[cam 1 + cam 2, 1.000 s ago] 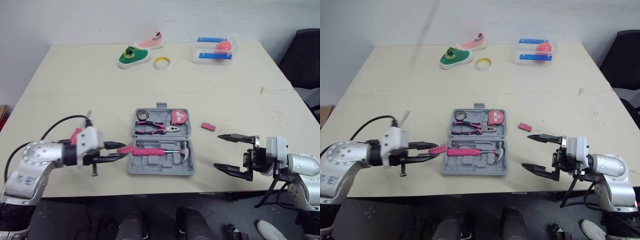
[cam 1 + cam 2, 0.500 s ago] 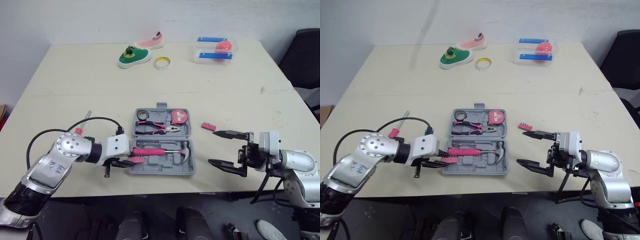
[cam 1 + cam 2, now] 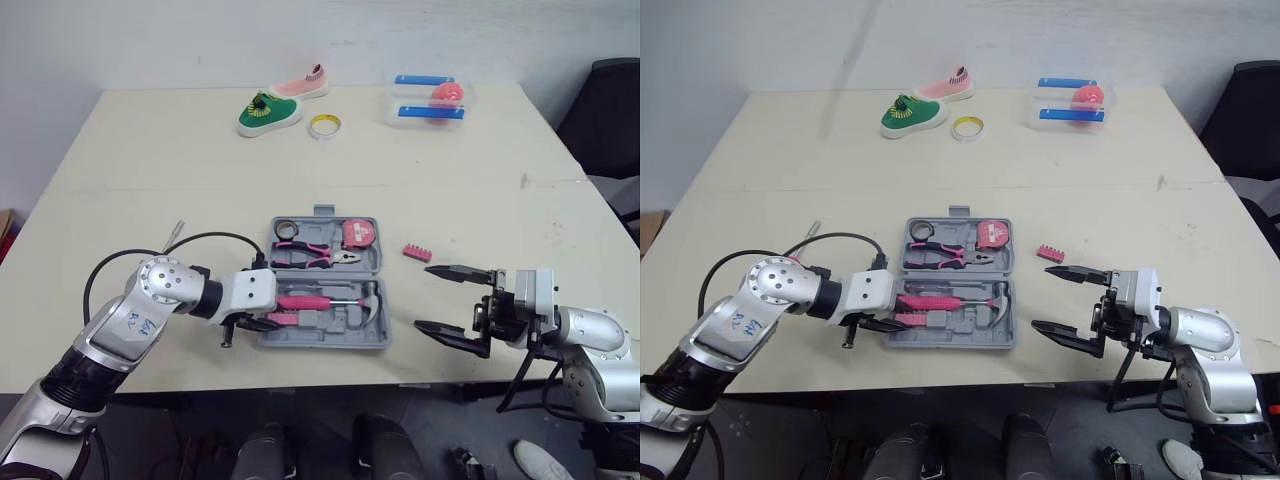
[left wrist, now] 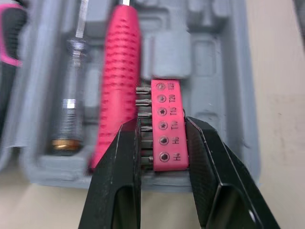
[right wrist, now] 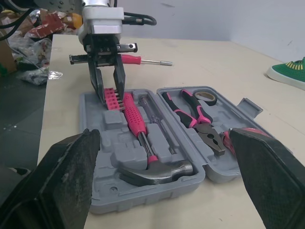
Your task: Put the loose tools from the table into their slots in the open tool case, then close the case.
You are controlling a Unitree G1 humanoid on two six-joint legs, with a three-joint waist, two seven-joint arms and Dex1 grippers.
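Observation:
The grey tool case lies open at the table's front middle. It holds pliers, a pink tape measure, and a pink-handled hammer. My left gripper is shut on a pink bit holder, low over the case's front left corner beside the hammer handle. A second pink bit holder lies on the table just right of the case. A red-handled screwdriver lies left of the case. My right gripper hangs open right of the case, holding nothing.
At the table's far side are a green shoe, a pink shoe, a yellow tape ring and a clear box with blue strips. A black chair stands off the right edge.
My left gripper has carried the pink bit holder rightward from beside the case to over its front left corner. My right gripper has shifted slightly left, still open.

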